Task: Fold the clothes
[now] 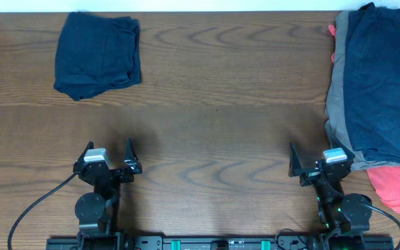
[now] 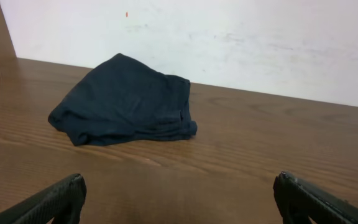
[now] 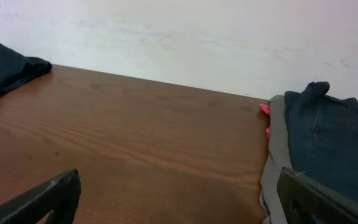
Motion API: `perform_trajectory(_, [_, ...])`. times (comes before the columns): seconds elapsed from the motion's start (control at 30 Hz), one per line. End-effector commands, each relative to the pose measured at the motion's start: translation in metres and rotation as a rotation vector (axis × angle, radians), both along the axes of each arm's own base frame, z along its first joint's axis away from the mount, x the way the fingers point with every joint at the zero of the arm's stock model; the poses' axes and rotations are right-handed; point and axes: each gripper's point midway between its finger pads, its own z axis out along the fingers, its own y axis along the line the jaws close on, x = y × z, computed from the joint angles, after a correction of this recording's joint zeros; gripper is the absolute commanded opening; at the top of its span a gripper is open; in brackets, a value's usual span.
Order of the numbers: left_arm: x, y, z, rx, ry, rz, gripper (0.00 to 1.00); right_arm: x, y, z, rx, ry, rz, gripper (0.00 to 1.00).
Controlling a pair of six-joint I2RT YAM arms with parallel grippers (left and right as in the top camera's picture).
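My left pincer [image 1: 109,147] hovers above the near edge of the desk [image 1: 214,104], its two fingers spread wide apart with nothing between them. My right pincer [image 1: 323,154] is in the same posture on the other side, jaws parted and empty, and its outer finger reaches just to the edge of the heap of clothes.

Ahead of my left arm, at the far left of the desk and well apart from my fingers, lies a folded navy-blue garment [image 1: 97,54]. It is a compact, roughly square bundle. From my left wrist view it looks slightly humped, with layered edges showing at its right side.

On the far right of the desk lies the unfolded pile. A large pair of navy-blue shorts [image 1: 380,90] lies on top, spread out and running from the back edge toward me. Under it, grey trousers [image 1: 335,104] stick out along the left side. A coral-pink piece [image 1: 398,184] shows at the near right corner, and a small sliver of it peeks out at the back, beside the grey. The pile runs off the right border of the overhead view.

A pale wall [image 2: 229,37] stands behind the desk.
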Motion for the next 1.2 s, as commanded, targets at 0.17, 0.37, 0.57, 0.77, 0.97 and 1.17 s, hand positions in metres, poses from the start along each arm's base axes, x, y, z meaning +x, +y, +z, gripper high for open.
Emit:
perform_trajectory(0.17, [-0.001, 0.001, -0.014, -0.008, 0.047, 0.007, 0.98, 0.000, -0.003, -0.001, 0.008, 0.001, -0.013, 0.99])
perform_trajectory(0.37, [-0.001, 0.001, -0.014, -0.008, 0.047, 0.009, 0.98, 0.000, -0.003, 0.001, 0.008, -0.005, -0.018, 0.99])
perform_trajectory(0.57, [-0.001, 0.001, -0.014, -0.008, 0.047, 0.010, 0.98, 0.000, -0.004, -0.001, 0.007, 0.001, -0.020, 0.99])
perform_trajectory(0.77, [-0.001, 0.001, -0.014, -0.008, 0.047, 0.009, 0.98, 0.002, -0.012, 0.000, 0.005, -0.001, -0.065, 0.99])
perform_trajectory(0.97, [-0.001, 0.001, -0.014, -0.009, 0.047, 0.006, 0.98, 0.002, -0.012, 0.000, 0.005, -0.002, -0.066, 0.99])
perform_trajectory(1.17, [-0.001, 0.000, -0.014, -0.009, 0.047, 0.006, 0.98, 0.002, -0.012, 0.011, 0.009, -0.048, -0.065, 0.99])
